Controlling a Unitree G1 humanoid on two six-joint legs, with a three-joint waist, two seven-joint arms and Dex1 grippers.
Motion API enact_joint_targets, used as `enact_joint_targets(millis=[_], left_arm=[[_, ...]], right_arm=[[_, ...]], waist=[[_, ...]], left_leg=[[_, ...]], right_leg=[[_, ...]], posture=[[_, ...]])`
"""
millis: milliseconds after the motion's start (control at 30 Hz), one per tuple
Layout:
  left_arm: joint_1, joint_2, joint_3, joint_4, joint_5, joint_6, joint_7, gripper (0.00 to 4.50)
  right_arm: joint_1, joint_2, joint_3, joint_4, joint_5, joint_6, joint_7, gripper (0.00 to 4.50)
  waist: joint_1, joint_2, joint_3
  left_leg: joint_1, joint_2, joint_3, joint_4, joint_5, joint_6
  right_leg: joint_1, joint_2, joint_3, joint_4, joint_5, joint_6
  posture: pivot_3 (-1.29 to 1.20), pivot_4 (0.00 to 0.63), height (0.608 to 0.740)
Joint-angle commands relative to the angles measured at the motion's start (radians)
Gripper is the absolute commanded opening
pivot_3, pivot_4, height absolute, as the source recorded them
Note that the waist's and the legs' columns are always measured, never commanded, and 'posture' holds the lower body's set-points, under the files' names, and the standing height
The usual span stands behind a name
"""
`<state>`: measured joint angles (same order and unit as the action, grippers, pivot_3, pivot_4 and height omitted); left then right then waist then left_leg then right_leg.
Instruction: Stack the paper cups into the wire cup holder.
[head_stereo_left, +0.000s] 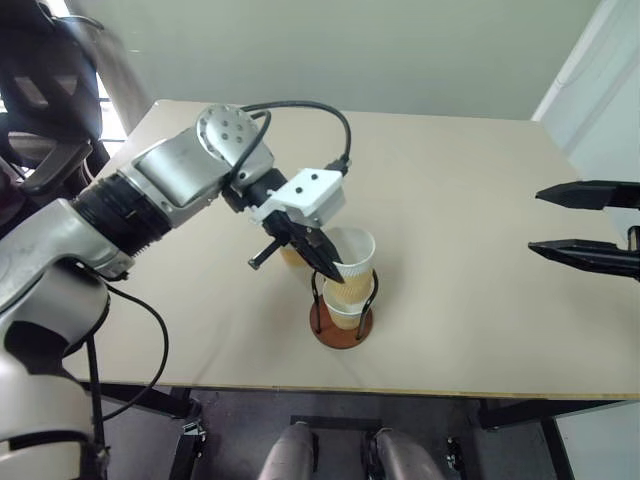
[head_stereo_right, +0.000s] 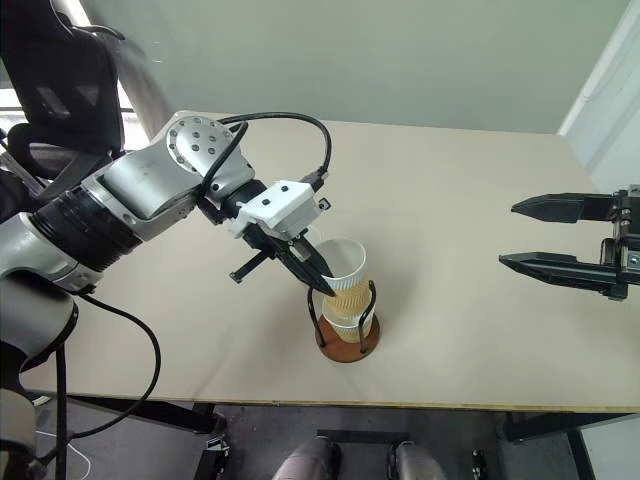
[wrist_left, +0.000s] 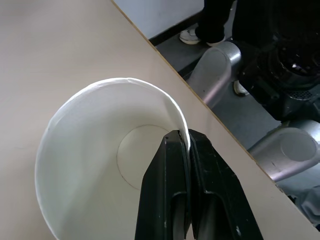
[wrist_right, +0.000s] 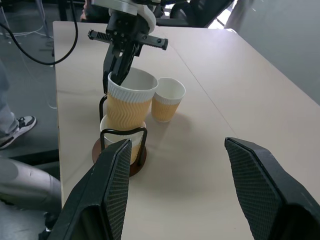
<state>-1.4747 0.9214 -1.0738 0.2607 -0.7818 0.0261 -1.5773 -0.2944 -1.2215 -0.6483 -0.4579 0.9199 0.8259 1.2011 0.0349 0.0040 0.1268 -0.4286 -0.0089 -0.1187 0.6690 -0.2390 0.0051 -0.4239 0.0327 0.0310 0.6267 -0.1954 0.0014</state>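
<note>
Left eye view first: our left gripper (head_stereo_left: 318, 258) has its two black fingers pinched tight on the rim of a paper cup (head_stereo_left: 350, 262), one finger inside the cup and one outside. We see the same pinch in the left wrist view, where the white wall of the cup sits between the closed fingers (wrist_left: 172, 185) and the round white bottom of the cup shows beyond them.

This held cup is upright and partly lowered into a second paper cup (wrist_right: 120, 142) that already sits in the wire cup holder (head_stereo_left: 342, 322). The upper cup's ribbed tan wall still stands well above the black wire loops, so it is not fully nested. The holder's reddish-brown disc base rests on the beige table (head_stereo_left: 470, 200), near the front edge on our side.

A third paper cup (wrist_right: 167, 99) stands upright on the table just beside the holder, on its far side from our right gripper; in the eye views it is mostly hidden behind our left gripper.

Our right gripper (head_stereo_right: 560, 236) hangs above the table, well apart from the holder and off to the right. Its fingers are spread wide with nothing between them, and in the right wrist view they frame the holder and cups from a distance.
</note>
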Motion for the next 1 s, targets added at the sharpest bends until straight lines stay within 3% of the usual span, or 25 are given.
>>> enact_joint_targets(millis=[33,233,300,500,700,833,1000], left_arm=[[-0.016,0.009,0.006,-0.011,-0.014,-0.008,-0.037,0.07],[-0.005,-0.001,0.006,-0.007,-0.003,-0.01,-0.037,0.07],[-0.002,-0.007,0.009,-0.001,0.0,-0.008,-0.037,0.46],[0.003,-0.027,0.032,0.023,0.022,-0.01,-0.037,2.43],[0.017,-0.093,0.146,0.102,0.059,-0.006,-0.037,4.41],[0.012,-0.137,0.292,0.244,0.133,0.026,-0.037,4.46],[0.055,0.013,0.259,0.353,0.288,-0.02,-0.037,4.46]], right_arm=[[-0.001,-0.019,-0.041,-0.014,0.012,-0.004,-0.007,3.02],[-0.002,-0.018,-0.035,-0.017,0.014,-0.008,-0.015,3.02],[-0.001,-0.019,-0.035,-0.017,0.014,-0.008,-0.016,3.02],[-0.006,-0.019,-0.024,-0.016,0.01,-0.014,-0.022,3.02],[-0.016,-0.02,-0.001,-0.003,0.001,-0.031,-0.022,3.02],[-0.034,-0.024,0.029,0.021,-0.012,-0.058,-0.013,3.02],[-0.059,-0.021,0.075,0.052,-0.032,-0.097,0.001,3.02]], waist=[[0.0,0.0,0.0],[0.0,0.0,0.0],[0.0,0.0,0.0],[0.0,0.0,0.0],[0.002,0.0,0.0],[0.002,0.0,0.0],[-0.014,0.003,-0.001]], left_leg=[[0.0,0.0,0.0,0.0,0.0,0.0],[0.0,0.0,0.0,0.0,0.0,0.0],[0.0,0.0,0.0,0.001,0.0,0.0],[0.0,0.0,0.0,0.001,0.0,0.0],[0.0,0.0,0.0,0.002,0.0,0.0],[-0.001,0.0,0.0,0.005,-0.002,0.003],[0.001,0.001,0.003,0.004,-0.003,0.003]], right_leg=[[0.0,0.0,0.0,0.0,0.0,0.0],[0.0,0.0,0.0,0.0,0.0,0.0],[0.0,0.0,0.0,0.0,0.0,0.0],[0.0,0.0,0.0,0.0,0.0,0.0],[0.0,0.0,0.0,0.0,0.0,0.001],[0.001,0.0,0.0,0.0,0.0,0.002],[0.001,0.0,0.001,0.0,0.0,0.002]], posture=[[0.0,0.15,0.74],[0.0,0.15,0.74],[0.0,0.15,0.74],[0.0,0.15,0.74],[0.0,0.15,0.74],[0.0,0.15,0.74],[0.0,0.15,0.74]])
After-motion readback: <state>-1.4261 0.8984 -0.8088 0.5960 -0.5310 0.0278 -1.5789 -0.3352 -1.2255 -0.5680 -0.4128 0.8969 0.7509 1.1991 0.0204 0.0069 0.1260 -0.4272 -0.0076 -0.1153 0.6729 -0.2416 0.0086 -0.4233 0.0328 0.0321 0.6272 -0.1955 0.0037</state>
